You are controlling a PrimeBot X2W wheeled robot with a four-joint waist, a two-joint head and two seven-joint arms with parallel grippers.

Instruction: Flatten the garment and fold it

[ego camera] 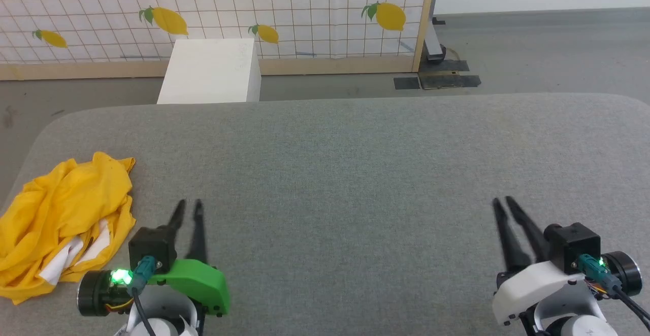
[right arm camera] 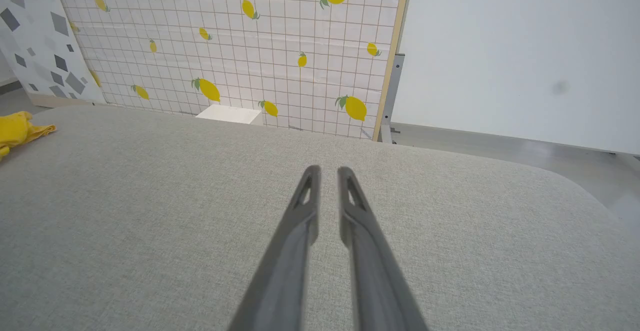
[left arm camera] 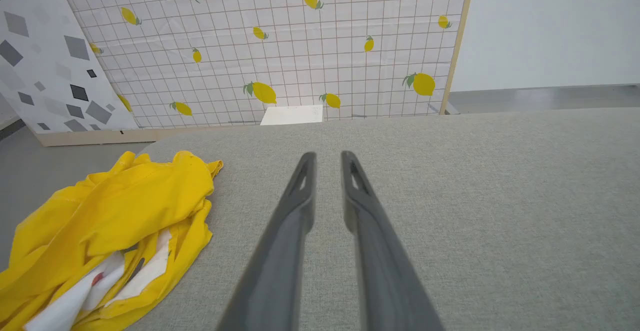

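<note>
Grey padded table [ego camera: 355,148] bore the garment [ego camera: 61,214] crumpled near its left edge, beside the left gripper [ego camera: 189,204]; the right gripper [ego camera: 502,200] hung well apart, both narrowly parted and empty, presumably because flattening was not yet begun.

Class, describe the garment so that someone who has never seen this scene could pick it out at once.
Find the wide grey table before the lemon-print screen. At its left end, beside the left gripper, lies the garment, a crumpled heap. Unlike the white box beyond, it is soft bright yellow cloth with white patches in its folds.
</note>
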